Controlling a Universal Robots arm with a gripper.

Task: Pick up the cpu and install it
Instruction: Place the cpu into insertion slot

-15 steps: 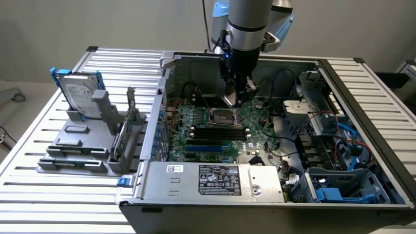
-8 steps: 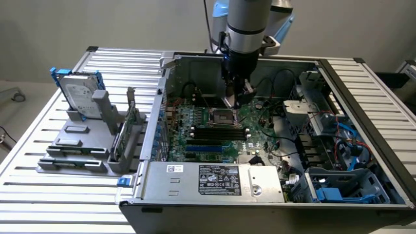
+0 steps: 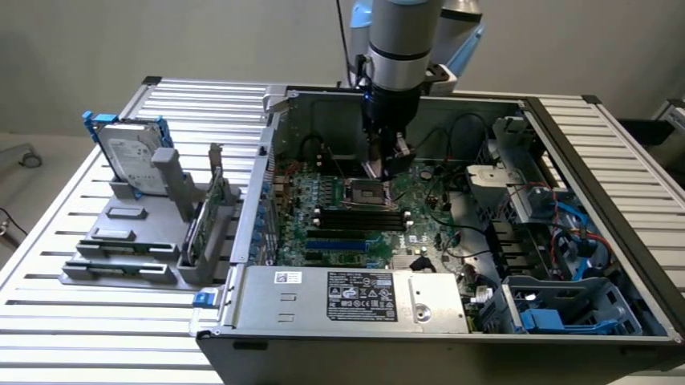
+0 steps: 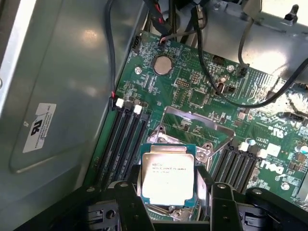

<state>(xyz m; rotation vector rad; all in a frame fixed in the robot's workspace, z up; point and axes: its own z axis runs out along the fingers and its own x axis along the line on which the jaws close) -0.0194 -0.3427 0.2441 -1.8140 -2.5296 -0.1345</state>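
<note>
Arm: cut off by the picture edge above the claw in the exterior view. From that side the claw's tips are too small to resolve against the board.

Claw body: cut off by the picture edge in the wrist view, behind the fingers.

Cpu: clamped between the fingers. Its two side edges and the edge nearest the claw body are partly covered. The lid print is too small to read.

Socket: directly under the claw and largely masked by the cpu, so its centre is hidden.

Label on the case wall beside the claw: text blurred.

Motherboard ahead of the claw: component markings too small to read.
</note>
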